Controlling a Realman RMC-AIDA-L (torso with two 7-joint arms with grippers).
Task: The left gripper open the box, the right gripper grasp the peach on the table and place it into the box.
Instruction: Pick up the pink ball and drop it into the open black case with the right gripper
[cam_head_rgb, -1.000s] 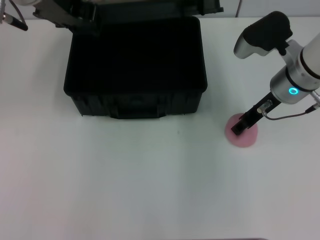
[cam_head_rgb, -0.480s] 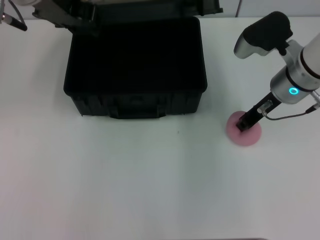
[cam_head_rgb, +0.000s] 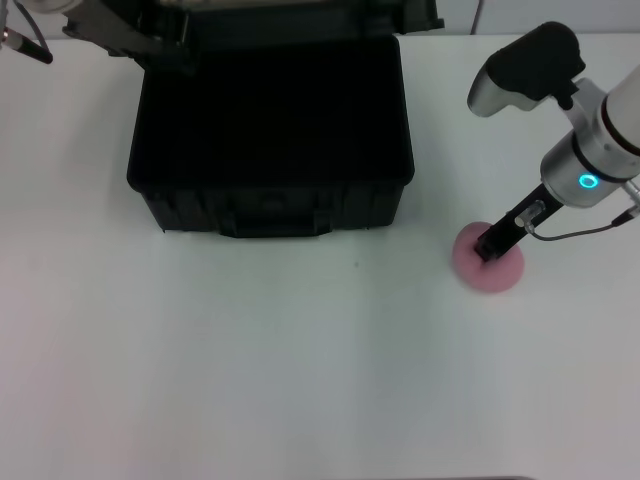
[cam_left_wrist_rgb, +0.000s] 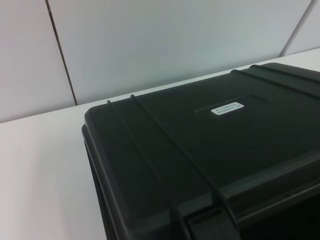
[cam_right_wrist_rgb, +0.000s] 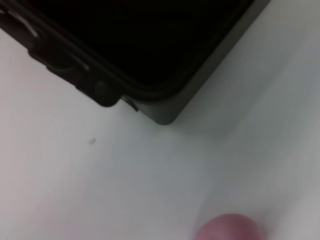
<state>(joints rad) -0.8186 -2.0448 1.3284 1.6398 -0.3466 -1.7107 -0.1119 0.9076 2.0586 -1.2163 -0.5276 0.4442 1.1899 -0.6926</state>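
The slim black right gripper (cam_head_rgb: 487, 250) presses onto the round pale pink peach (cam_head_rgb: 489, 266); its grip state is unclear. The black plastic box (cam_head_rgb: 270, 140) stands open. The left gripper (cam_head_rgb: 120, 30) sits at the lid, state unclear

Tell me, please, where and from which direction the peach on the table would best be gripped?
Grip the peach across its widest middle, coming straight down from above. It is round, sits flat on the open table and stands apart from the box, so both flanks look free. The right claw is already over it from above; its fingers' state is unclear.
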